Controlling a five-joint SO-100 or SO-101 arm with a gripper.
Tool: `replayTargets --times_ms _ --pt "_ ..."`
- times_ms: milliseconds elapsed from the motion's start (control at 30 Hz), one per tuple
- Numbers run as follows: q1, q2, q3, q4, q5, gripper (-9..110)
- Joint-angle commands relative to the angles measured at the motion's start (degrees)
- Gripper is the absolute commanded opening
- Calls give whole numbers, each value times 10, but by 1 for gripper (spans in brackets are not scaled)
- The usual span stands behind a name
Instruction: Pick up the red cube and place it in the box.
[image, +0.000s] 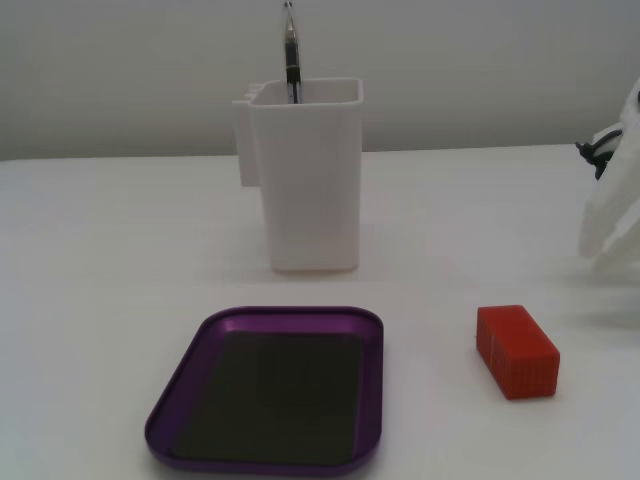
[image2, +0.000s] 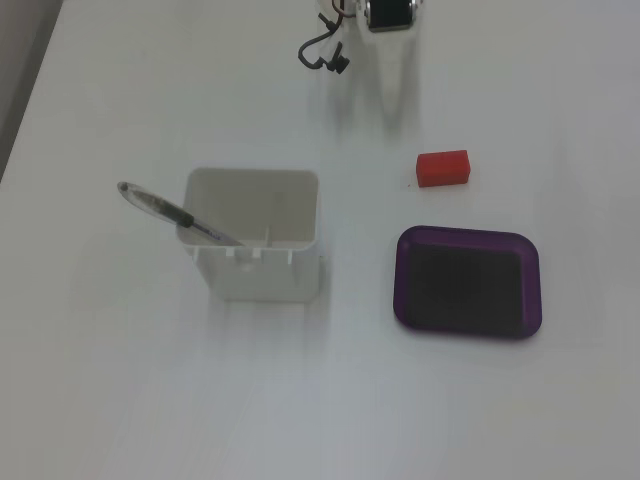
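Note:
The red cube (image: 516, 350) lies on the white table, to the right of the box (image: 371, 380) in this fixed view. From above, the red cube (image2: 442, 167) sits just beyond the box (image2: 403, 282), a shallow purple tray with a dark, bare bottom. My white gripper (image2: 392, 100) comes in from the top edge, its tip a short way up and to the left of the cube, touching nothing. Its fingers look pressed together into one taper with nothing between them. The low view catches only part of the gripper (image: 605, 250) at the right edge.
A tall white container (image: 305, 180) stands behind the tray with a pen (image: 291, 50) leaning in it; from above the container (image2: 255, 275) is left of the tray. A dark cable (image2: 325, 50) hangs beside the gripper.

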Motion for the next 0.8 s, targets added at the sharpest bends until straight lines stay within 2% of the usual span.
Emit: replayTargets --times_ms 0,467,633,767 --pt "3 57 4 0 3 0" --pt "2 43 -91 9 36 0" --pt "3 -94 -151 1 37 0" --pt "-4 -282 -296 8 73 0"
